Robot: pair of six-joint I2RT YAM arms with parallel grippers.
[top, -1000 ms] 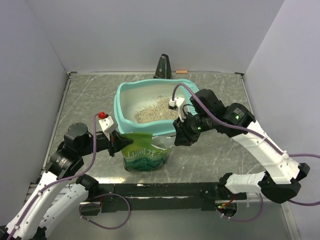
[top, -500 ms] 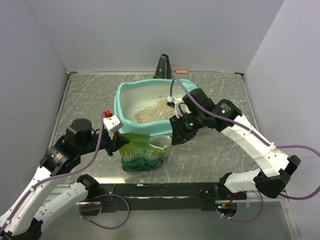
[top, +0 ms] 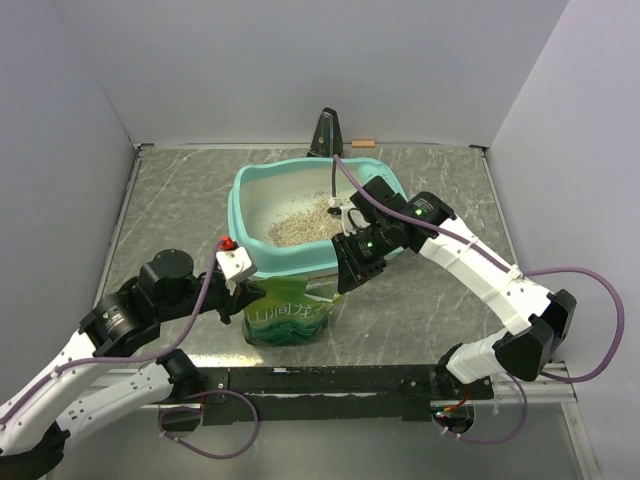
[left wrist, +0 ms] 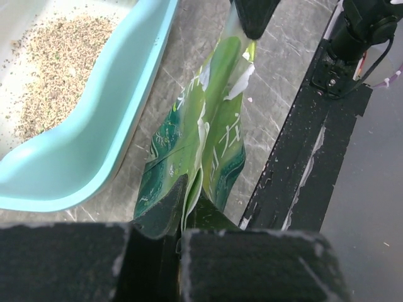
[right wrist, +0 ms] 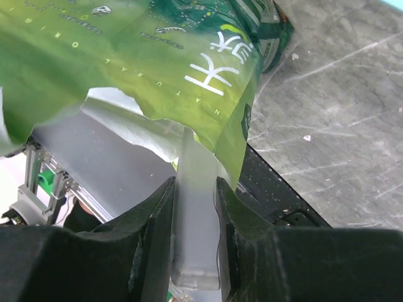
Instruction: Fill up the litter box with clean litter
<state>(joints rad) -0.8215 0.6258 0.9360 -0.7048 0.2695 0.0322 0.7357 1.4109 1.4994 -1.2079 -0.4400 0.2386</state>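
- Litter box, the large teal plastic rectangular tray (top: 300, 256): where does it sit in the overhead view?
- Centre frame, on the grey marbled tabletop (top: 170, 200), with beige-grey granular clean litter (top: 300, 222) heaped inside. Both arms bend inward just below it. The left gripper (top: 240, 293) is clamped on the green printed bag (top: 288, 315) at its left edge, and the right gripper (top: 345, 280) pinches its right edge.
- Left wrist view?
- The tray rim (left wrist: 94, 157) is upper left and the bag (left wrist: 201, 138) stands upright mid-frame, with bare table between. A black rail (left wrist: 302, 170) runs at right.
- Right wrist?
- Fingers (right wrist: 148, 251) grip the bag's torn lip; bare table shows at right.

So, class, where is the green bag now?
In the top view the green bag sits by the near wall of the litter box, held between the left gripper and right gripper.
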